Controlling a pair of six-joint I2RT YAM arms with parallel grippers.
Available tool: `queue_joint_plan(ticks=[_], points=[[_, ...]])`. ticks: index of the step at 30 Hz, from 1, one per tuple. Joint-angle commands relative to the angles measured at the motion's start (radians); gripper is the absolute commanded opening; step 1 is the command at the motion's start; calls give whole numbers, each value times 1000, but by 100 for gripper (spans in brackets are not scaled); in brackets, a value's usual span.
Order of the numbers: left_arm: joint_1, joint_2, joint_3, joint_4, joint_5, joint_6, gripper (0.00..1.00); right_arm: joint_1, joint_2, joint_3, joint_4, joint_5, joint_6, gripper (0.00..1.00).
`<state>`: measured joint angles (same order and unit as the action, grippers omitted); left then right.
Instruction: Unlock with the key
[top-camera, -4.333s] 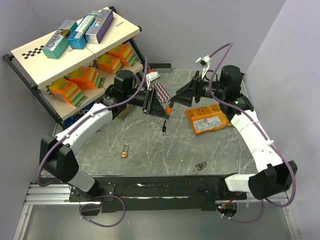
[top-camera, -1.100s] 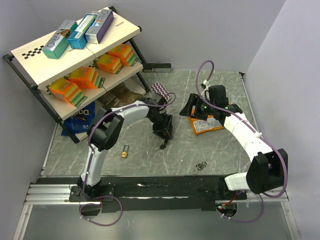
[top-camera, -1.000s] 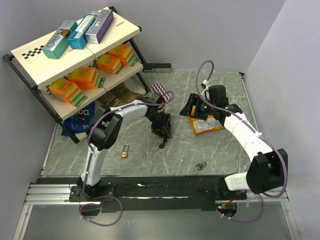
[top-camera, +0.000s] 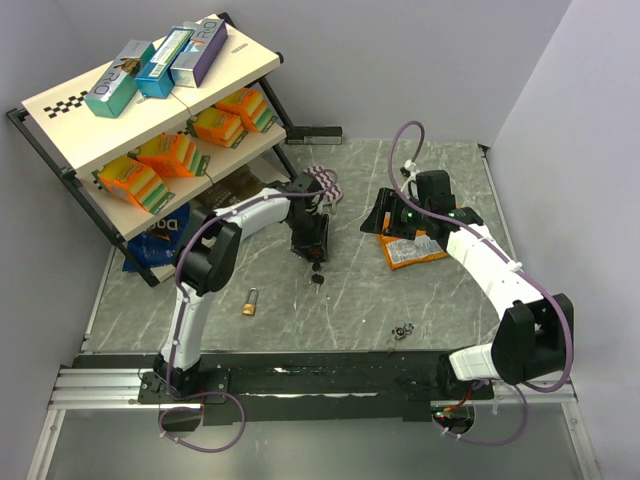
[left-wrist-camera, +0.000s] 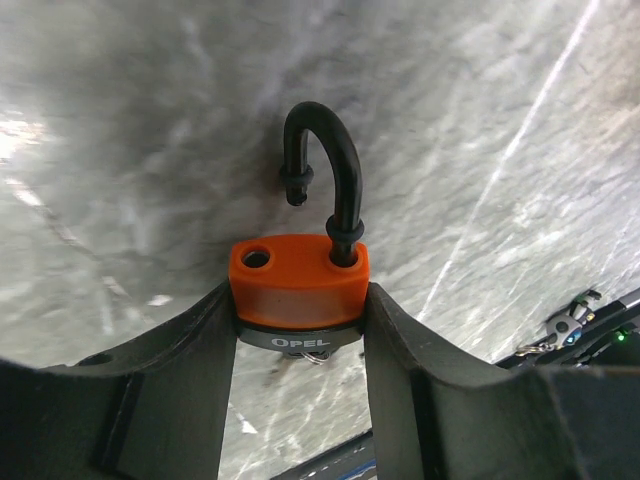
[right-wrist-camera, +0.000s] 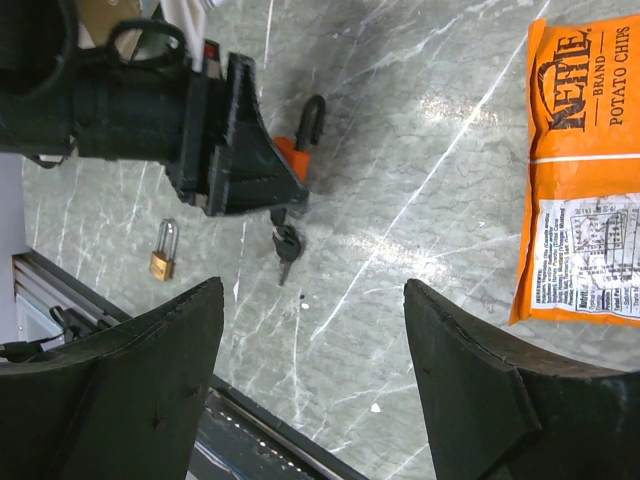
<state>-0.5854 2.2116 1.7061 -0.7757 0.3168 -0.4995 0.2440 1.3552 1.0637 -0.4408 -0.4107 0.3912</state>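
My left gripper (left-wrist-camera: 300, 322) is shut on an orange padlock (left-wrist-camera: 298, 288) with a black shackle (left-wrist-camera: 328, 160). One shackle leg stands out of its hole. A black key (right-wrist-camera: 285, 243) sticks out of the lock's underside and hangs over the table; it also shows in the top view (top-camera: 317, 277). In the top view the left gripper (top-camera: 311, 245) is at the table's middle. My right gripper (right-wrist-camera: 315, 350) is open and empty, a little to the right (top-camera: 385, 216), looking at the lock (right-wrist-camera: 292, 155).
A small brass padlock (top-camera: 250, 301) lies front left on the table. A loose key bunch (top-camera: 402, 330) lies near the front edge. An orange chips bag (top-camera: 415, 248) lies under the right arm. A shelf with boxes (top-camera: 150, 110) stands at the back left.
My left gripper has moved down and toward the back of the table with the orange padlock and its key. The right arm has also moved down.
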Motion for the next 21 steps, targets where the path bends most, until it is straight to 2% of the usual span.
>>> queue_joint_plan(ticks=[1,5,9,13,21], points=[[45,158,-72,-69,-237,110,1,-8,21,41,30,-2,-15,79],[56,169,-74,-76,-240,128,1,-8,27,47,28,-5,-20,79],[73,177,-82,-66,-186,180,1,-8,27,47,25,-7,-23,79],[78,111,-138,-4,-219,191,1,-8,28,39,28,-4,-28,79],[88,195,-59,-88,-352,148,1,-8,28,39,31,-8,-28,79]])
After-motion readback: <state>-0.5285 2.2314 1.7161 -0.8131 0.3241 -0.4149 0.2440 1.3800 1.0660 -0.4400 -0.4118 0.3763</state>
